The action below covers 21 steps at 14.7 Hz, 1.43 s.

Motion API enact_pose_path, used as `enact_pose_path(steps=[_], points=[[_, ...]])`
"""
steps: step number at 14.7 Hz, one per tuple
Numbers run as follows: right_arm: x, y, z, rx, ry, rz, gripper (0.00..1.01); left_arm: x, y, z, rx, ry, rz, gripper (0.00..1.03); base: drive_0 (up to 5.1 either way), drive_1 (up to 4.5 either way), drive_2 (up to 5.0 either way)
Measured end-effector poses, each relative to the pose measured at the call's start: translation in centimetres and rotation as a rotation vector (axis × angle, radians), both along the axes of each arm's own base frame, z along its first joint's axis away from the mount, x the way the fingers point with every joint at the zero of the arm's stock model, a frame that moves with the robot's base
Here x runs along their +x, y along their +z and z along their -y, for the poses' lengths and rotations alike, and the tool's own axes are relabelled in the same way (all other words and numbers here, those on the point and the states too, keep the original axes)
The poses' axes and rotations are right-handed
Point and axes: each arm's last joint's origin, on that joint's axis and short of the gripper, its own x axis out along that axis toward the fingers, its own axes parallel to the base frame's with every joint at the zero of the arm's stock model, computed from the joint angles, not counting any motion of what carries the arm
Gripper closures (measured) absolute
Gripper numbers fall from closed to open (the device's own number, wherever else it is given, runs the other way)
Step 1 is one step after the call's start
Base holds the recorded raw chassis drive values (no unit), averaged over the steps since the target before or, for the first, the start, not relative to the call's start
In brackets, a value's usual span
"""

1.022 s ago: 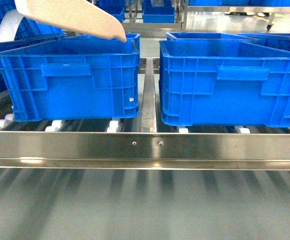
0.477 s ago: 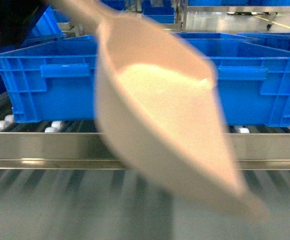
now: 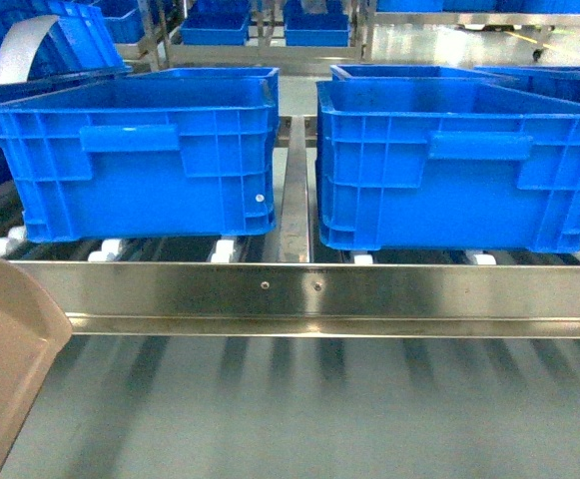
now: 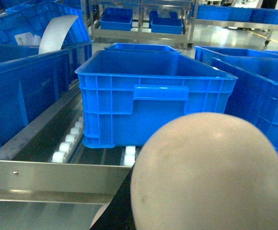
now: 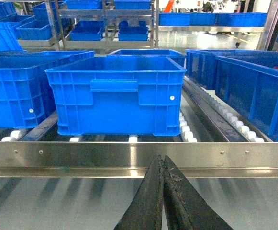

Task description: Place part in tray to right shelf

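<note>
The beige tray hangs at the lower left corner of the head view, in front of the right shelf's steel front rail. In the left wrist view its rounded back fills the lower right and hides my left gripper's jaws; only a sliver of one black finger shows beside it, so the grip reads as shut on the tray. My right gripper is shut with nothing in it, just short of the rail. The part is out of view; the tray's inside does not show.
Two large blue crates stand side by side on the white rollers behind the rail, a steel divider between them. More blue crates sit on racks to the left, right and behind.
The tray swung from the upper left of the head view across the middle, close to the camera, down to the lower left corner. Crates and shelf have not moved.
</note>
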Motion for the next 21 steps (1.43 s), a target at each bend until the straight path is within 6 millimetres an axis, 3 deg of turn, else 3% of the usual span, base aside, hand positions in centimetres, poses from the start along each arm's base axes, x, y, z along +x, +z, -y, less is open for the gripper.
enact_pose_path(steps=[4,8,21], points=[[0.0,0.0,0.0,0.000,0.000,0.000,0.99,-2.2,-0.9,-1.6,-0.001,0.015,-0.005,0.88,0.0,0.00,0.0],[0.0,0.0,0.0,0.000,0.000,0.000,0.99,-3.6,-2.0,-1.5,-0.002,-0.002,-0.015,0.88,0.0,0.00,0.0],[0.0,0.0,0.0,0.000,0.000,0.000,0.99,-6.3,-1.1,-1.5,-0.002,-0.001,0.032,0.88,0.0,0.00,0.0]])
